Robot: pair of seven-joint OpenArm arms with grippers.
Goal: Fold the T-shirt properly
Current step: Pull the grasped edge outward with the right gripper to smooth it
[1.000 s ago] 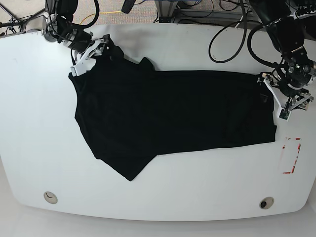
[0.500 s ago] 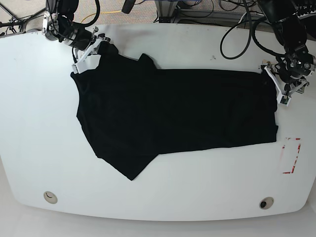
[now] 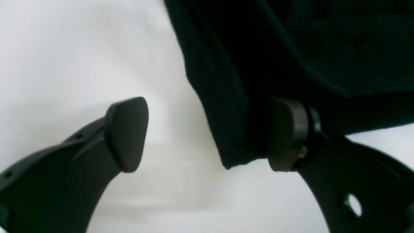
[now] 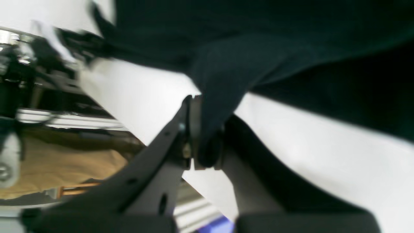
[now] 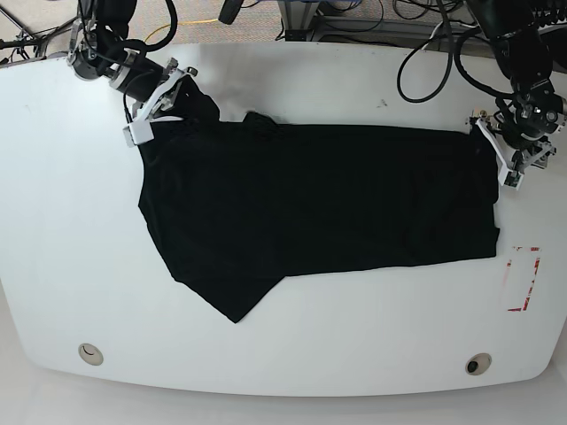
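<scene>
Black T-shirt (image 5: 310, 199) lies spread flat across the white bench (image 5: 292, 350), one pointed flap reaching toward the near edge. Right tool (image 4: 207, 142) is pressed together on a bunched fold of the shirt's far corner; the right wrist view shows cloth pinched between the pads, which the base view (image 5: 164, 93) cannot resolve. Left tool (image 3: 207, 134) stands spread wide at the opposite end of the shirt. Left wrist view shows one pad (image 3: 284, 134) against the shirt's edge, the other pad (image 3: 127, 132) over bare bench, apart from the cloth. From the base view this tool (image 5: 514, 155) sits just beside the hem.
</scene>
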